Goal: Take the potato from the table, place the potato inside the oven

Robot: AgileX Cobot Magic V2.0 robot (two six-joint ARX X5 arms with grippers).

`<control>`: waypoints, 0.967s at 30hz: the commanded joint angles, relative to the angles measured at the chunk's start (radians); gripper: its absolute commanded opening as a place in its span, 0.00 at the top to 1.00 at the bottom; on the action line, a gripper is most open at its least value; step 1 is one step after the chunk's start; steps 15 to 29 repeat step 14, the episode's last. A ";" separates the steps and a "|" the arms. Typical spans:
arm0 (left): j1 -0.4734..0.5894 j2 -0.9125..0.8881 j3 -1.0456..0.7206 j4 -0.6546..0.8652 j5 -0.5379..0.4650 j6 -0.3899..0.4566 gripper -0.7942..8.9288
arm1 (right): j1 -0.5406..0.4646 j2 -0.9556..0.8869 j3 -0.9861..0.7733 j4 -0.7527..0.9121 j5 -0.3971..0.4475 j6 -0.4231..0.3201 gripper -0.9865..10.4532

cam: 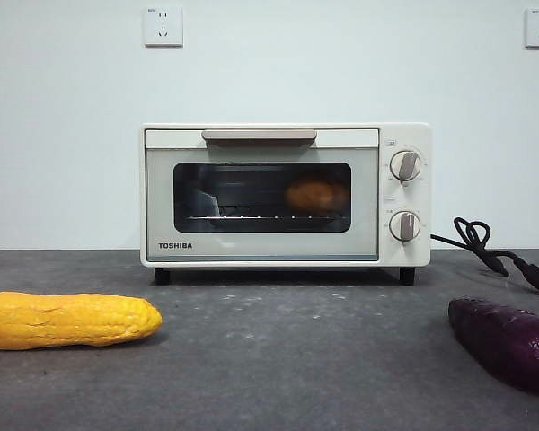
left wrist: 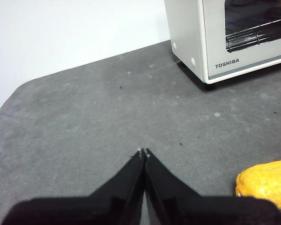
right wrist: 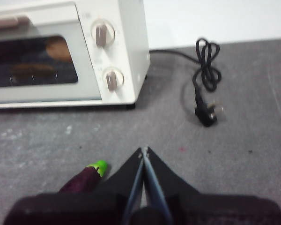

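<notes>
Jaws of both the left gripper (left wrist: 143, 152) and right gripper (right wrist: 144, 150) are pressed together, empty. Inside the closed Toshiba oven (cam: 286, 195), the potato (cam: 316, 194) sits on the rack.

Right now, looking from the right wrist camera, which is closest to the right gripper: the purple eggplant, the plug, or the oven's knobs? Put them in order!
From the right gripper, both jaws shut:
1. Purple eggplant, right beside the jaws, with a green tip.
2. Plug of the black cord, lying on the table farther out.
3. Oven knobs, on its front; about as far as the plug, too close to call.

We see the cream-white TOSHIBA toaster oven (cam: 286, 195) level from the front; both wrist views share it, looking obliquely down from opposite sides.
</notes>
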 commanded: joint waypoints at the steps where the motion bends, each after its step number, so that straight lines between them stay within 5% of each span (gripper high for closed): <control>1: 0.003 -0.001 -0.014 0.002 -0.002 -0.010 0.92 | 0.000 -0.004 -0.010 -0.015 0.003 -0.005 0.91; 5: 0.003 -0.001 -0.014 0.002 -0.002 -0.010 0.92 | 0.000 -0.004 -0.010 -0.015 0.003 0.064 0.91; 29: 0.003 -0.001 -0.014 0.002 -0.002 -0.010 0.92 | 0.000 0.000 -0.010 -0.015 0.003 0.063 0.91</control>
